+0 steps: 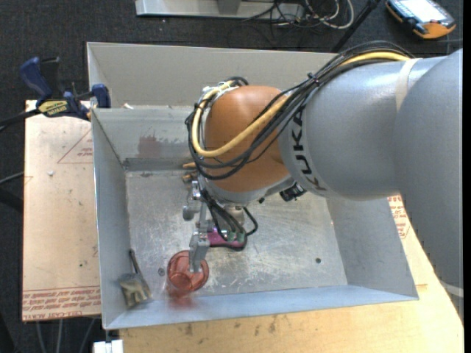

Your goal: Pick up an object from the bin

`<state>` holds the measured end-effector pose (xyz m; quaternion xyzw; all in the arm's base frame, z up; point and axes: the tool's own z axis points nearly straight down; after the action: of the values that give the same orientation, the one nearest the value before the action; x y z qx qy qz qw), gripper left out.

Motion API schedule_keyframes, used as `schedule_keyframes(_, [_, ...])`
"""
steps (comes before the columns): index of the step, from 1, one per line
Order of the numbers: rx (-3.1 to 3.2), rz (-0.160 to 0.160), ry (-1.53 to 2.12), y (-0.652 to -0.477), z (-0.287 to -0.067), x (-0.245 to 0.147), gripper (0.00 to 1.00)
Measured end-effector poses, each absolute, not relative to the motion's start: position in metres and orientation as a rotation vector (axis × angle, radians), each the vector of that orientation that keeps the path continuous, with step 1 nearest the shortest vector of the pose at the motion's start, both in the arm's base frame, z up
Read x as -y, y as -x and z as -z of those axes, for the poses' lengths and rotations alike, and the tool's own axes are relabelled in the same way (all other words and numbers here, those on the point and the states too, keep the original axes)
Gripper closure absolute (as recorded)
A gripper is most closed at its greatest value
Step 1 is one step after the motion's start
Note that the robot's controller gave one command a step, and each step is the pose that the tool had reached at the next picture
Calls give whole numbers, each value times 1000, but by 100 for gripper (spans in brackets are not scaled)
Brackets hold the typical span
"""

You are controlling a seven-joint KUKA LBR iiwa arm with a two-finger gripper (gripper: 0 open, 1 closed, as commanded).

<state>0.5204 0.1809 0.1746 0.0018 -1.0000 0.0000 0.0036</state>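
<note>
Down near the bin's [110, 219] front wall, the gripper [197, 265] touches a red translucent cup [184, 278]; I cannot tell whether its jaws are spread. A magenta piece [221, 238], perhaps a block, lies just beside it, and a grey brush-like thing [135, 288] lies nearer the corner.

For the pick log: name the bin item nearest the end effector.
The round red cup by the near wall, at the end effector; the tan piece sits in the corner.
</note>
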Motion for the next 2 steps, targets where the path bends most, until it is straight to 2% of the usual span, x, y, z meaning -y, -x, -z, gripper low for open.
schedule_keyframes(1, [3141, 2, -1, -522, -178, -180, 0])
schedule_keyframes(2, [3149, 6, 57, -517, -136, -172, 0])
